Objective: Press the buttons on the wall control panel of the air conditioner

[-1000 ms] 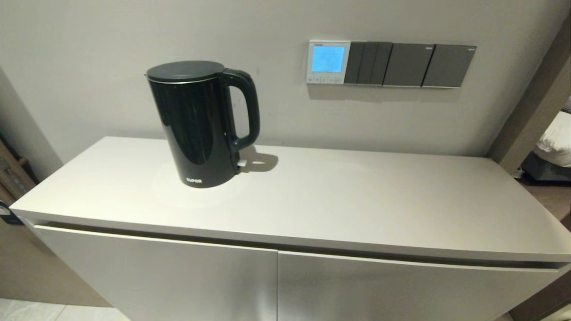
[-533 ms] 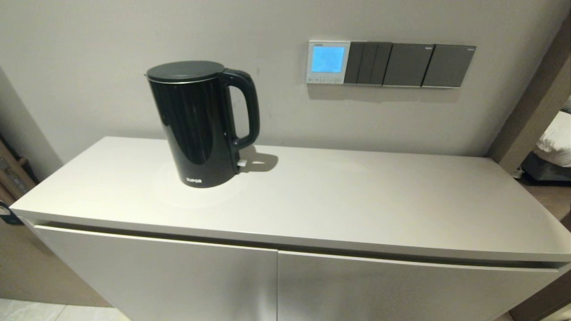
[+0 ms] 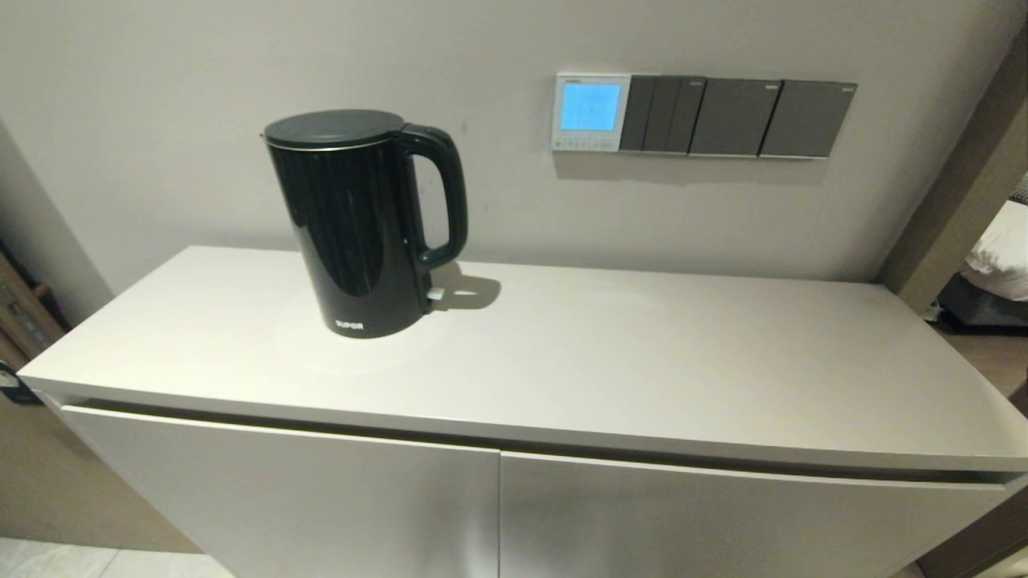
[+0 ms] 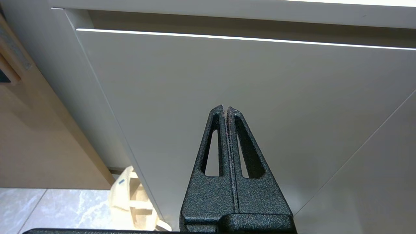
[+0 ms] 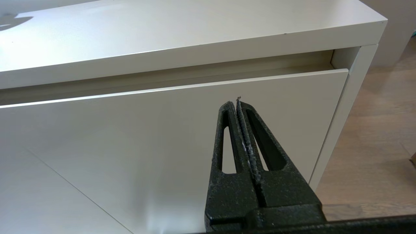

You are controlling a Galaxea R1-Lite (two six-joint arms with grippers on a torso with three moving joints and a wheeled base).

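The air conditioner's wall control panel (image 3: 590, 111) is a small white thermostat on the wall above the cabinet, its screen lit blue. The row of tiny pale buttons (image 3: 589, 144) runs along its bottom edge. Neither arm shows in the head view. My left gripper (image 4: 226, 108) is shut and empty, low in front of the left cabinet door. My right gripper (image 5: 236, 103) is shut and empty, low in front of the right cabinet door, just below the cabinet top's front edge.
Grey switch plates (image 3: 739, 117) sit right of the thermostat. A black kettle (image 3: 361, 221) stands on the white cabinet top (image 3: 642, 361) at the back left. A pale bag (image 4: 130, 195) lies on the floor left of the cabinet. A brown door frame (image 3: 964, 185) is at right.
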